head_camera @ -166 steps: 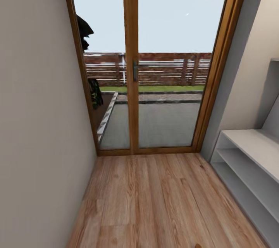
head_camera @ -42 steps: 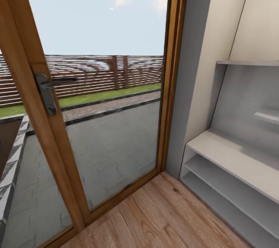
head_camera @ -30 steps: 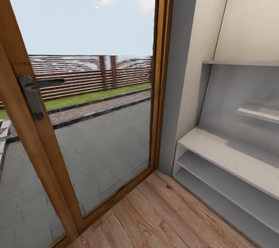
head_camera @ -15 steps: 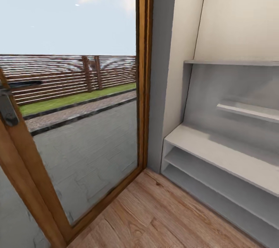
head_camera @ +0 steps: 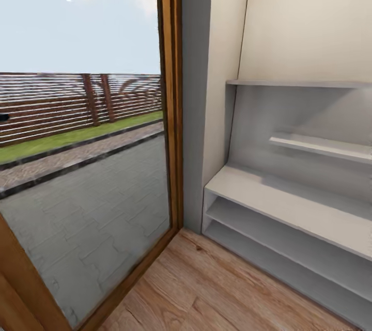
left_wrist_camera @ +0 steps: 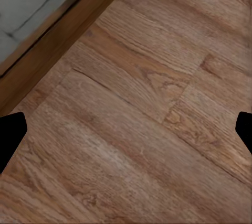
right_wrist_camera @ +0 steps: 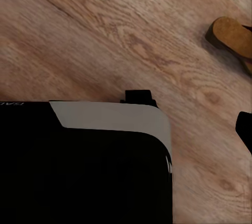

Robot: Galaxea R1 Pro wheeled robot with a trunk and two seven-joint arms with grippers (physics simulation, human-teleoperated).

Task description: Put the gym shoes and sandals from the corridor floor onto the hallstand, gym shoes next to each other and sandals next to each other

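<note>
The pale grey-white hallstand (head_camera: 289, 202) stands at the right of the head view, with two open shelf rows and stepped upper shelves (head_camera: 320, 146), all bare. The wood-plank corridor floor (head_camera: 206, 289) runs in front of it. One end of a brown sandal (right_wrist_camera: 232, 35) lies on the floor in the right wrist view, apart from my right gripper (right_wrist_camera: 126, 135), of which one black fingertip (right_wrist_camera: 244, 129) shows at the frame edge. My left gripper (left_wrist_camera: 126, 132) hangs open over bare planks with nothing between its fingers. The gym shoes are out of view.
A glass door with a wooden frame (head_camera: 170, 114) fills the left of the head view, and its wooden threshold (left_wrist_camera: 58, 19) shows in the left wrist view. A grey wall corner (head_camera: 194, 114) separates door and hallstand. My dark base with a pale panel (right_wrist_camera: 105, 116) sits on the floor.
The head camera has swung to the right: the door handle has slid out of the picture and the hallstand has come further into it. Nothing in the scene itself has moved.
</note>
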